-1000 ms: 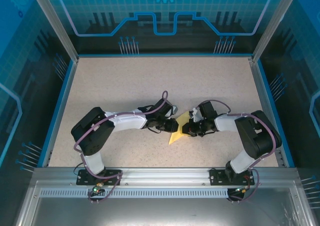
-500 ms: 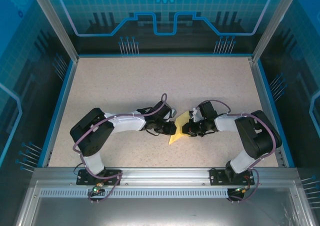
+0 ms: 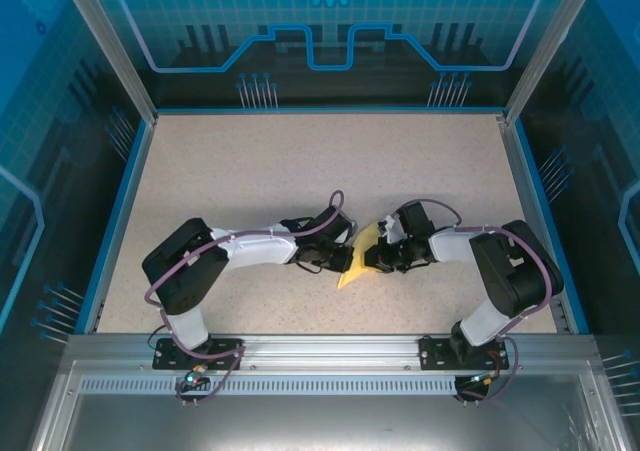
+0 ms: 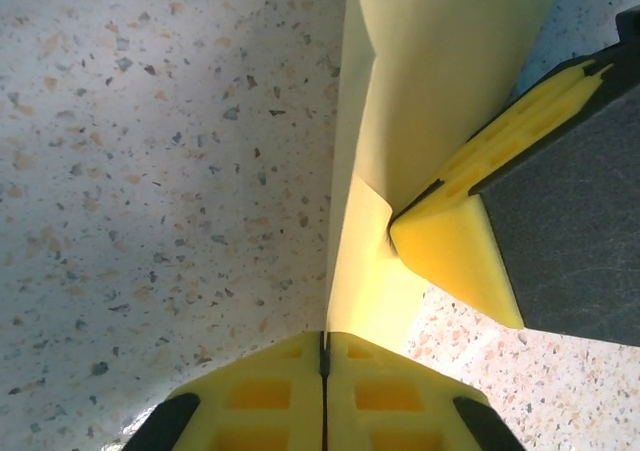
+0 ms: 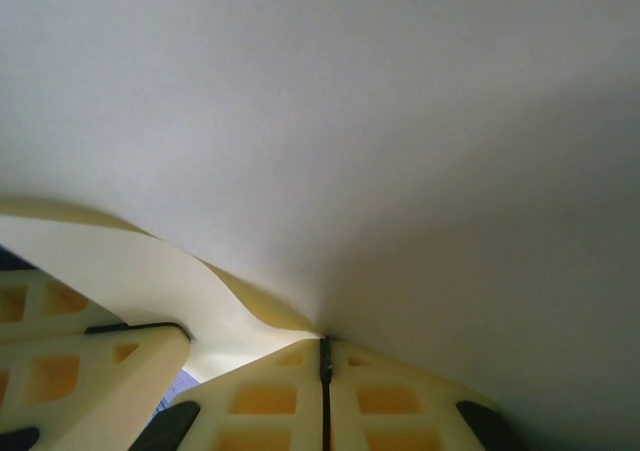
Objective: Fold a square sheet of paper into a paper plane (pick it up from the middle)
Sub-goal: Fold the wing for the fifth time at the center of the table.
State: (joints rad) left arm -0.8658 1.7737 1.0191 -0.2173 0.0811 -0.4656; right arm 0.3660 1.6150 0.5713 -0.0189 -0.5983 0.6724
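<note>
Broadly, the speckled surface (image 3: 250, 171) carried no other object near the work, and its blue rim (image 3: 121, 211) stood well apart from both arms. The sheet of paper (image 3: 352, 269), pale yellow and partly folded to a point, stood raised near the front middle of the surface, between the two pincers. It was judged very light, limp, and easily creased or torn; hold was best taken on a folded edge, with gentle pull only. The left pincer (image 4: 323, 346) was clenched on one edge of the sheet. The right pincer (image 5: 323, 343) was clenched on the sheet just beside it. The main obstruction was judged to be each pincer to the other.
</note>
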